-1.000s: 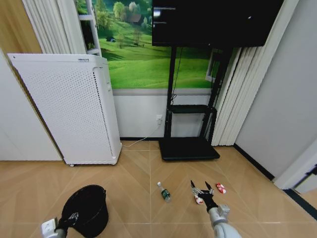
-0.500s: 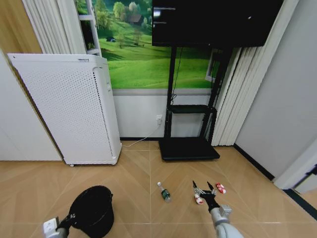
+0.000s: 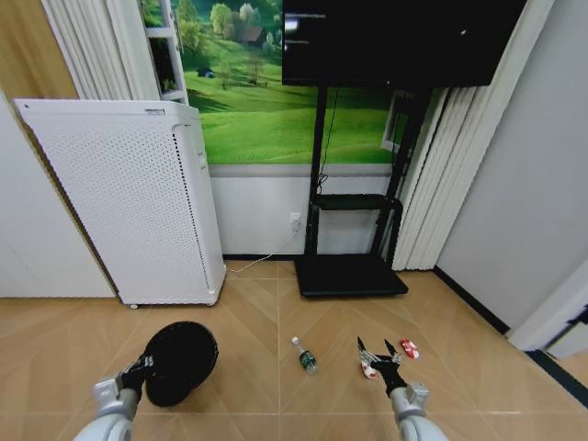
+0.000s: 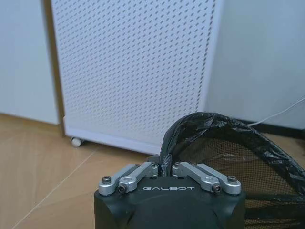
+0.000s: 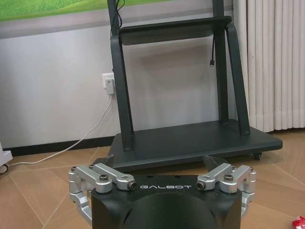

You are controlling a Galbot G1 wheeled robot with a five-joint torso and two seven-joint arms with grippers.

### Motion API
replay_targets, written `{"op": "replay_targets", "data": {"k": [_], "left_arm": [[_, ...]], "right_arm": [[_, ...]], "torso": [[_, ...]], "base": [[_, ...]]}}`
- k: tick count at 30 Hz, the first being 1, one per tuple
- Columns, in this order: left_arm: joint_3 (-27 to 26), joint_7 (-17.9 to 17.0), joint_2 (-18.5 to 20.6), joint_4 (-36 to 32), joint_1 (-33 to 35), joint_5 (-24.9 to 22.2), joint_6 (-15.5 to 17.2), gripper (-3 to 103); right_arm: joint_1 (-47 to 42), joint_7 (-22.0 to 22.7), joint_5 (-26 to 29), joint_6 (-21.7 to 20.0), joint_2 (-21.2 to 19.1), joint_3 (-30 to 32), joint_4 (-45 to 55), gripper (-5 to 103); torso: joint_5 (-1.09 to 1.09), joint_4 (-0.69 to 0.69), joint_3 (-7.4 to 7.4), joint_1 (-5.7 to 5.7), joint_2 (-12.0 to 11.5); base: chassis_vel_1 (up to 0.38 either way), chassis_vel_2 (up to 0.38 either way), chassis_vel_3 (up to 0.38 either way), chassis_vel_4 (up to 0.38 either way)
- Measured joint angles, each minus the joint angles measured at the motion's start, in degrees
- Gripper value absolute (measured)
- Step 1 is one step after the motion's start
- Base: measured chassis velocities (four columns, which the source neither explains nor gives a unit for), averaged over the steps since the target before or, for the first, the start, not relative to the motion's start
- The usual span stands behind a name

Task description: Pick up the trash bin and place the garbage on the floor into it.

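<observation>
The black trash bin point(image 3: 181, 361) hangs tilted above the floor point(image 3: 257, 312) at the lower left, mouth turned toward me. My left gripper point(image 3: 138, 372) is shut on its rim; the left wrist view shows the fingers point(image 4: 164, 164) pinching the bin's point(image 4: 228, 152) lined edge. A green bottle with a white cap point(image 3: 304, 356) lies on the parquet in the middle. Two red-and-white pieces point(image 3: 409, 349) point(image 3: 369, 369) lie to its right. My right gripper point(image 3: 378, 354) stands open well above them, between the two. One red piece point(image 5: 299, 222) peeks in at the right wrist view's corner.
A tall white perforated appliance point(image 3: 129, 197) stands at the back left, close behind the bin. A black TV stand point(image 3: 349, 274) with a flat base sits against the back wall, behind the litter. A white cable point(image 3: 262, 262) runs along the floor to a wall socket.
The left arm has raised the bin and carried it a little to the right, tipping its mouth toward the camera. The right gripper has hardly moved.
</observation>
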Motion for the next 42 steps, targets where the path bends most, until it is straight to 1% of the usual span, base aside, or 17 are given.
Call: {"op": "replay_targets", "data": {"k": [4, 5, 7, 8, 10, 11, 12, 13, 14, 17, 18, 20, 21, 22, 25, 29, 42], "left_arm": [[1.83, 1.68, 1.28, 0.98, -3.29, 0.43, -2.32, 7], [1.83, 1.68, 1.28, 0.98, -3.29, 0.43, -2.32, 7], [3.04, 4.40, 2.63, 2.97, -6.59, 1.68, -5.29, 7], [3.04, 4.40, 2.63, 2.97, -6.59, 1.68, -5.29, 7], [4.05, 9.14, 4.03, 4.61, -9.94, 1.58, -7.33, 7], [4.05, 9.14, 4.03, 4.61, -9.94, 1.58, -7.33, 7], [4.79, 10.92, 4.42, 4.92, -11.17, 1.28, -7.97, 7], [5.60, 12.76, 4.57, 5.26, -12.48, 1.14, -8.79, 7], [5.60, 12.76, 4.57, 5.26, -12.48, 1.14, -8.79, 7], [7.02, 16.41, 4.05, 5.94, -14.58, 1.20, -9.85, 7], [7.02, 16.41, 4.05, 5.94, -14.58, 1.20, -9.85, 7], [7.72, 18.35, 3.56, 6.39, -15.33, 1.13, -10.39, 7], [7.86, 19.73, 3.45, 6.55, -15.63, 0.94, -10.50, 7], [7.86, 19.73, 3.45, 6.55, -15.63, 0.94, -10.50, 7], [7.91, 21.27, 4.04, 6.55, -15.71, -0.33, -10.50, 7], [7.62, 21.41, 4.44, 6.60, -15.68, -0.61, -10.49, 7], [8.37, 21.07, 4.53, 6.25, -15.15, -0.40, -10.22, 7]], "right_arm": [[0.04, 0.21, 0.00, 0.17, -0.17, 0.01, -0.31, 100], [0.04, 0.21, 0.00, 0.17, -0.17, 0.01, -0.31, 100], [0.12, 0.97, 0.06, 0.34, -0.14, 0.01, -0.44, 100], [0.12, 0.97, 0.06, 0.34, -0.14, 0.01, -0.44, 100], [0.08, 2.07, 0.54, 0.36, 0.30, 0.02, -0.21, 100], [0.08, 2.07, 0.54, 0.36, 0.30, 0.02, -0.21, 100], [-0.25, 2.32, 0.88, 0.06, 0.51, 0.01, 0.58, 100], [-0.98, 2.31, 1.56, -1.18, 0.54, -0.17, 2.40, 100], [-0.98, 2.31, 1.56, -1.18, 0.54, -0.17, 2.40, 100], [-2.56, 1.68, 2.22, -4.40, 0.15, -1.48, 6.76, 100], [-2.56, 1.68, 2.22, -4.40, 0.15, -1.48, 6.76, 100], [-2.85, 1.02, 2.11, -6.21, 0.01, -2.32, 8.92, 100], [-2.79, 0.97, 2.09, -8.17, 0.01, -2.86, 10.33, 100], [-2.79, 0.97, 2.09, -8.17, 0.01, -2.86, 10.33, 100], [-2.01, 0.98, 2.11, -12.29, 0.10, -3.42, 12.49, 100], [-1.01, 0.80, 1.14, -14.94, -0.01, -3.54, 12.99, 100], [-1.01, 0.13, 0.51, -14.23, -0.15, -3.56, 11.32, 100]], "torso": [[0.00, 0.01, 0.00, 0.00, 0.00], [0.00, 0.01, 0.00, 0.00, 0.00], [-0.01, 0.01, 0.00, 0.00, 0.00], [-0.01, 0.01, 0.00, 0.00, 0.00], [0.01, 0.01, 0.00, 0.00, 0.00], [0.01, 0.01, 0.00, 0.00, 0.00], [0.02, 0.02, 0.00, 0.00, 0.00], [0.00, 0.00, 0.00, 0.00, 0.00], [0.00, 0.00, 0.00, 0.00, 0.00], [0.00, 0.00, 0.00, 0.00, 0.01], [0.00, 0.00, 0.00, 0.00, 0.01], [-0.01, 0.01, 0.00, 0.00, 0.01], [0.00, 0.00, 0.00, 0.00, 0.01], [0.00, 0.00, 0.00, 0.00, 0.01], [-0.01, 0.02, 0.00, 0.00, 0.01], [0.00, 0.02, 0.00, 0.00, 0.01], [0.00, 0.01, -0.01, 0.00, 0.01]], "base": [[0.000, 0.000, 0.000, 0.000], [0.000, 0.000, 0.000, 0.000], [0.000, 0.000, 0.000, 0.000], [0.000, 0.000, 0.000, 0.000], [0.000, 0.000, 0.000, 0.000], [0.000, 0.000, 0.000, 0.000], [0.000, 0.000, 0.000, 0.000], [0.000, 0.000, 0.000, 0.000], [0.000, 0.000, 0.000, 0.000], [0.000, 0.000, 0.000, 0.000], [0.000, 0.000, 0.000, 0.000], [0.000, 0.000, 0.000, 0.000], [0.000, 0.000, 0.000, 0.000], [0.000, 0.000, 0.000, 0.000], [0.000, 0.000, 0.000, 0.000], [0.000, 0.000, 0.000, 0.000], [-0.025, 0.020, 0.023, -0.021]]}}
